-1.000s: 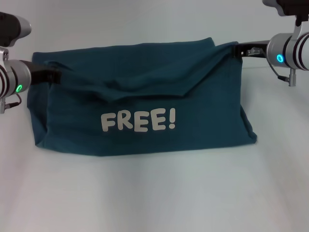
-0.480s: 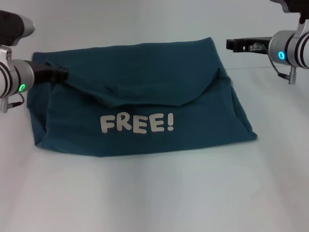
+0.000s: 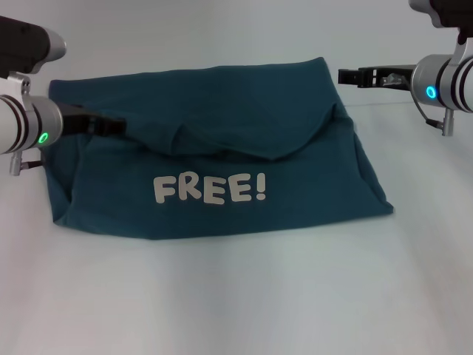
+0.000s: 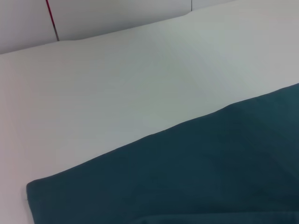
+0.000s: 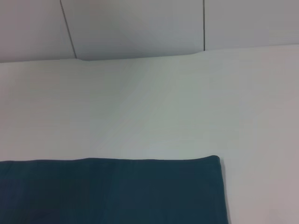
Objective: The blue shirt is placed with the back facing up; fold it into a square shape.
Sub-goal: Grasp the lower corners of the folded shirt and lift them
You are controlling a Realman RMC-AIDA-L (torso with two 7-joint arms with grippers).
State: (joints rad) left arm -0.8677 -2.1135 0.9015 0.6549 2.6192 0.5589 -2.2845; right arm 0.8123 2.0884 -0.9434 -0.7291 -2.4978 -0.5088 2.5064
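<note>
We see blue shirt (image 3: 214, 159) folded on bench (image 3: 236, 296), lettering up. Left pincer (image 3: 117, 126) over shirt's left edge, right pincer (image 3: 347, 76) clear of fabric; grip states we cannot tell. Risk: left pincer snags flap, drags fold open.

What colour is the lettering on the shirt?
White, on the blue shirt; clearest in the head view.

The shirt's (image 3: 214, 166) right corner, held earlier by the right gripper (image 3: 347, 75), has been let go and lies slack; that gripper is clear. The left gripper (image 3: 114, 126) has been moved inward over the shirt's upper left fold.
</note>
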